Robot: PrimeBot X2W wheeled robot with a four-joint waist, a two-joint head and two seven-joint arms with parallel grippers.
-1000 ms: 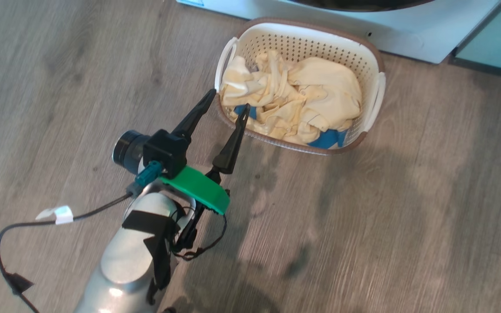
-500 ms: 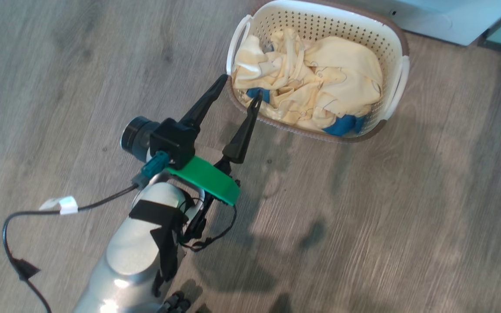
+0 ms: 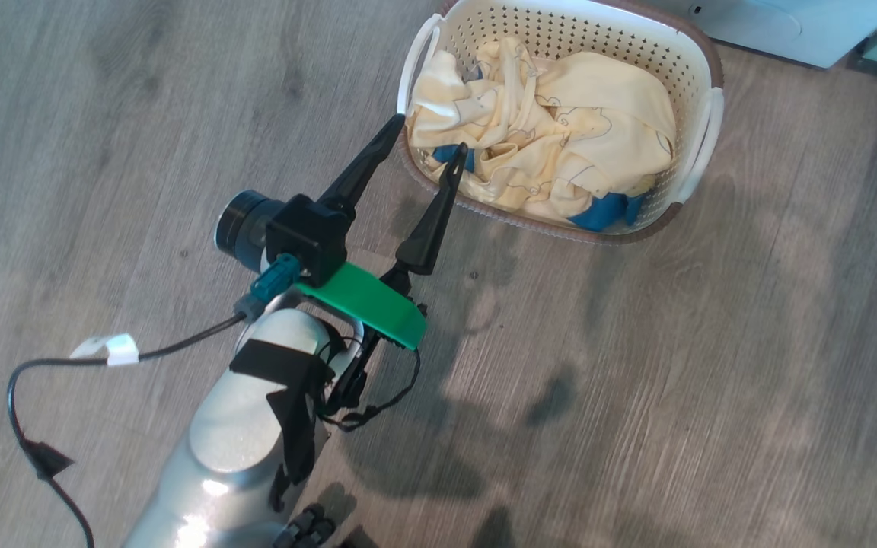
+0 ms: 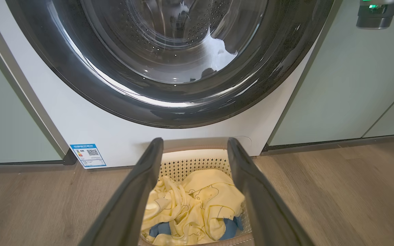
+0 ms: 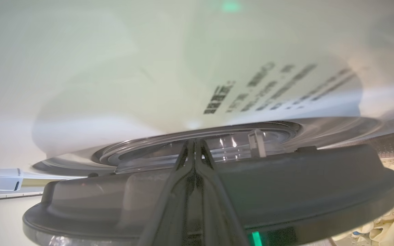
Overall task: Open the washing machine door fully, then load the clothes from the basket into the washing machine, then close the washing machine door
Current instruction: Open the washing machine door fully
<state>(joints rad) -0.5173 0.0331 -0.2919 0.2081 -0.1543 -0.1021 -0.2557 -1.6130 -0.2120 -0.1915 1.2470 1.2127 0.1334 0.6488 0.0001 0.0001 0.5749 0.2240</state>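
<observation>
In the head view's upper centre, the left gripper (image 3: 425, 137), spread fully and empty, is poised at the near rim of the cream-white perforated plastic basket (image 3: 575, 23), where the soft pale yellow clothes (image 3: 560, 129) are heaped. The right gripper (image 5: 195, 145) is pressed shut, empty. Were the rim struck in descent, the basket could be tipped

Left fingers (image 3: 358, 171) wide apart; right fingers (image 5: 178, 191) apparently together.

Far rim of basket (image 3: 560, 23) partly off-frame
</observation>
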